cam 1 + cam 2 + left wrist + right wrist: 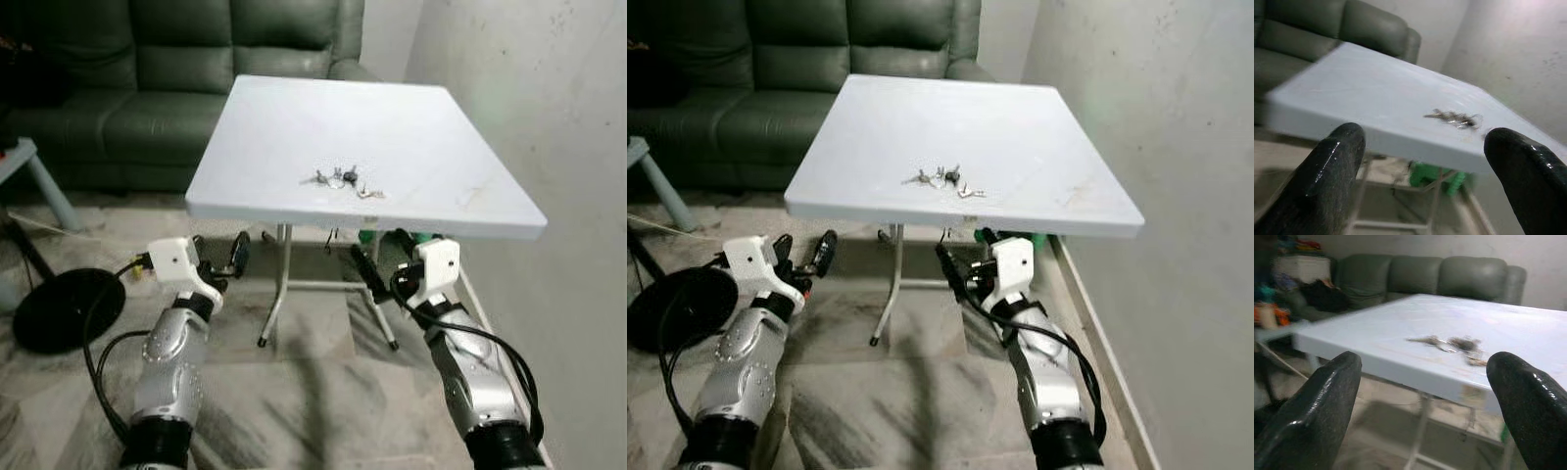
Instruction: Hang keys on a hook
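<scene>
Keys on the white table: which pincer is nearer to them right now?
Right, slightly. The right pincer is above table height, just in front of the near edge, short of the keys. The left pincer is about equally high but further off to the side.

A small bunch of metal keys [343, 181] lies flat on the white desk [274, 127], spread loosely on its ring near the front edge, roughly midway across, with one key splayed out.
</scene>
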`<state>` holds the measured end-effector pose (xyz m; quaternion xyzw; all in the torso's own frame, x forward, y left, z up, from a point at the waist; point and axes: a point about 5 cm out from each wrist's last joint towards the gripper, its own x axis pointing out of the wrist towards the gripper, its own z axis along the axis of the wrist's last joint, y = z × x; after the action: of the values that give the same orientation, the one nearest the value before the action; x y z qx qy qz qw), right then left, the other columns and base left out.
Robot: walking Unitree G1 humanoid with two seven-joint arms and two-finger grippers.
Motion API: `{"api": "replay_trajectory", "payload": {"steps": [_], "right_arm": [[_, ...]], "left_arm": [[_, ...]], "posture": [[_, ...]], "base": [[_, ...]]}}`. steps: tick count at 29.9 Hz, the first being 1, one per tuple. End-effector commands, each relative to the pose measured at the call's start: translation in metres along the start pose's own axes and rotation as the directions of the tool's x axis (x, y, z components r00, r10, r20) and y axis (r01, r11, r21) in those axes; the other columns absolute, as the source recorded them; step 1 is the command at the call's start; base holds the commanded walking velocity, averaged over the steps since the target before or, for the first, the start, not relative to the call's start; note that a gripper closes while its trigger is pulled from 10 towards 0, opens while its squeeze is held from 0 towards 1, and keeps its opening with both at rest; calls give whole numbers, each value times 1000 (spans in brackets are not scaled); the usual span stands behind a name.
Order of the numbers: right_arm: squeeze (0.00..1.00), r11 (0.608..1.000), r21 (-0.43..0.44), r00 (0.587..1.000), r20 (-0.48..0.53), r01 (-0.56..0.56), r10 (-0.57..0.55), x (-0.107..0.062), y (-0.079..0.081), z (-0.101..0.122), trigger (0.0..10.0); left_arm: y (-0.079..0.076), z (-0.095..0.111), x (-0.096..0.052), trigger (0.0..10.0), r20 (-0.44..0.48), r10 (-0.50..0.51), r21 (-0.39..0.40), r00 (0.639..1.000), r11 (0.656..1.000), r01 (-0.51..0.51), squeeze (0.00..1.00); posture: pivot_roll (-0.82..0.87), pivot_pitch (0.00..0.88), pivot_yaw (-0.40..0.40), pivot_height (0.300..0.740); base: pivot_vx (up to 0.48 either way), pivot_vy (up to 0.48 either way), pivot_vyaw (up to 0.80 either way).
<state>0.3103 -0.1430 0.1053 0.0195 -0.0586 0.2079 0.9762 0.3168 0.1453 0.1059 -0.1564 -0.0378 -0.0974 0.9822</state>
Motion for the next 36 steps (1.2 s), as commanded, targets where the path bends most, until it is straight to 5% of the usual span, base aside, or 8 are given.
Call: {"api": "replay_trajectory", "payload": {"steps": [1, 36], "right_arm": [[0, 1000, 2, 999, 37, -2, 2, 5, 0, 9, 10000], [0, 1000, -18, 1000, 21, 6, -6, 3, -1, 8, 10000]], "left_arm": [[4, 4, 2, 10000, 6, 11, 22, 1000, 1000, -11, 0], [5, 3, 0, 10000, 8, 43, 13, 999, 999, -43, 0]], "posture": [[-12, 0, -50, 740], [-9, 0, -56, 740]], "base": [[465, 0, 0], [441, 0, 0]]}}
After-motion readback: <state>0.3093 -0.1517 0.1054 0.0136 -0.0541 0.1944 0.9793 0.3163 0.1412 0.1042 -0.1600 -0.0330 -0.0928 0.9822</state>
